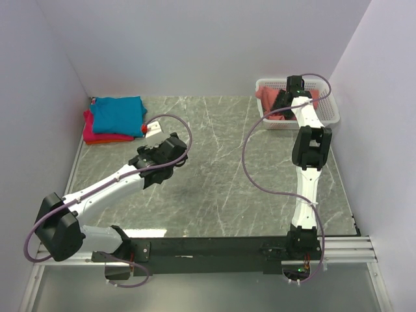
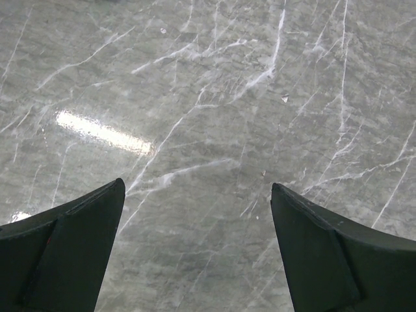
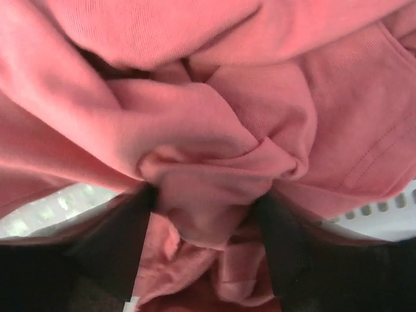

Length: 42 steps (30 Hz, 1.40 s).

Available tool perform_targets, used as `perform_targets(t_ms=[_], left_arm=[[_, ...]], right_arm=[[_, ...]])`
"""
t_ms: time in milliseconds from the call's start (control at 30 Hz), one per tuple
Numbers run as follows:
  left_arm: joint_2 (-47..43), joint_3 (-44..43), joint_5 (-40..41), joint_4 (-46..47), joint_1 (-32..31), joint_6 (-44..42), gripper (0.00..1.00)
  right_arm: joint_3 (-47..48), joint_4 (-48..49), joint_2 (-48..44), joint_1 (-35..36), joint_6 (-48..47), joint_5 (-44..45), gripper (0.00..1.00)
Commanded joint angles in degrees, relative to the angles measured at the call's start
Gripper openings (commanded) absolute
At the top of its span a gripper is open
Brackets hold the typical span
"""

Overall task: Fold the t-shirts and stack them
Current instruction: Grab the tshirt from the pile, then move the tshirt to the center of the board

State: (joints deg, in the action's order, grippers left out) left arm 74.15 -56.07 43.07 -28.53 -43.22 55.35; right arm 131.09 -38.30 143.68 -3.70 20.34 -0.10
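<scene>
A salmon-red t-shirt point(image 1: 266, 95) lies crumpled in the white mesh basket point(image 1: 329, 117) at the back right. My right gripper point(image 1: 285, 103) reaches down into the basket. In the right wrist view its fingers point(image 3: 123, 240) press on a gathered bunch of the salmon-red cloth point(image 3: 214, 130) from both sides; the gripper point(image 3: 205, 198) is closing on it. A folded teal-blue t-shirt point(image 1: 117, 114) lies on a magenta-pink one point(image 1: 97, 136) at the back left. My left gripper point(image 1: 177, 153) hovers open and empty over bare table point(image 2: 208, 97), jaws wide apart point(image 2: 197, 185).
The grey marble table point(image 1: 221, 169) is walled in by white panels at the back and both sides. A small white and red part of my left gripper shows beside the shirt stack. The right arm's purple cable point(image 1: 250, 162) loops over the table.
</scene>
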Motion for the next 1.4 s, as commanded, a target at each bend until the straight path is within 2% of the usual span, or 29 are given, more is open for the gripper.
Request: perform_targets(t_ms=[0, 33, 100, 200, 333, 500, 600, 833, 900, 1033, 1133, 1167, 1233, 1267, 1300, 1333, 1367], left_arm=[[-2.34, -1.5, -0.44, -0.11, -0.11, 0.81, 1.0], [-2.52, -1.49, -0.36, -0.21, -0.11, 1.07, 1.0], [-3.04, -1.14, -0.35, -0.38, -0.02, 1.33, 0.99], [-4.01, -1.05, -0.01, -0.38, -0.11, 1.16, 1.0], [-5.77, -0.71, -0.09, -0.3, -0.11, 0.99, 1.0], [-9.63, 1.31, -1.32, 1.29, -0.11, 0.55, 1.0], [-12.18, 2.46, -2.2, 1.73, -0.11, 0.37, 0.99], [-18.86, 4.74, -2.9, 0.32, -0.02, 1.86, 0.99], [-21.32, 5.45, -2.73, -1.25, -0.11, 2.56, 0.99], [-25.45, 6.41, -1.94, -4.42, -0.11, 4.76, 0.99], [-27.83, 6.94, -0.97, -6.79, -0.02, 6.51, 0.99], [-28.61, 7.03, -0.71, -7.32, -0.02, 6.7, 0.99], [-29.15, 7.21, 0.17, -8.2, -0.11, 7.22, 0.99], [-29.24, 7.38, 0.43, -8.38, -0.11, 7.4, 0.99], [-29.24, 7.56, 0.87, -8.55, -0.11, 7.66, 0.99], [-29.06, 7.82, 1.05, -8.56, -0.11, 7.84, 0.99], [-28.28, 8.08, 0.88, -8.38, -0.11, 7.93, 0.99]], right_arm=[[0.92, -2.66, 0.02, -0.07, -2.23, -4.46, 0.49], [1.36, -2.13, -0.24, -0.07, -2.41, -4.82, 0.3], [1.54, 0.49, -1.81, -0.16, -2.58, -6.57, 0.09], [1.89, 4.45, -6.03, -0.25, -2.32, -6.93, 0.0], [-0.56, 10.43, -16.46, -0.34, -2.24, -5.45, 0.0], [-8.37, 16.84, -29.22, 0.1, -0.83, -5.08, 0.0], [-10.23, 16.43, -36.52, 1.5, -1.79, -7.1, 0.0], [-9.01, 9.13, -49.26, 11.95, -8.9, -13.69, 0.0], [-10.76, 8.86, -51.99, 16.35, -9.7, -16.06, 0.0], [-19.01, 12.9, -59.81, 21.27, -6.46, -26.85, 0.0], [-29.1, 16.67, -64.38, 21.99, -2.87, -30.04, 0.02], [-35.92, 17.55, -65.62, 21.99, -1.89, -28.83, 0.04], [-43.25, 17.65, -68.77, 21.55, 0.48, -23.92, 0.08], [-49.98, 16.87, -69.58, 20.94, 1.45, -17.28, 0.17], [-53.53, 15.21, -70.72, 19.97, 3.55, -14.52, 0.26], [-57.05, 14.58, -71.16, 17.44, 4.79, -11.27, 0.57], [-63.43, 14.31, -71.6, 15.94, 5.84, -6.72, 0.67]])
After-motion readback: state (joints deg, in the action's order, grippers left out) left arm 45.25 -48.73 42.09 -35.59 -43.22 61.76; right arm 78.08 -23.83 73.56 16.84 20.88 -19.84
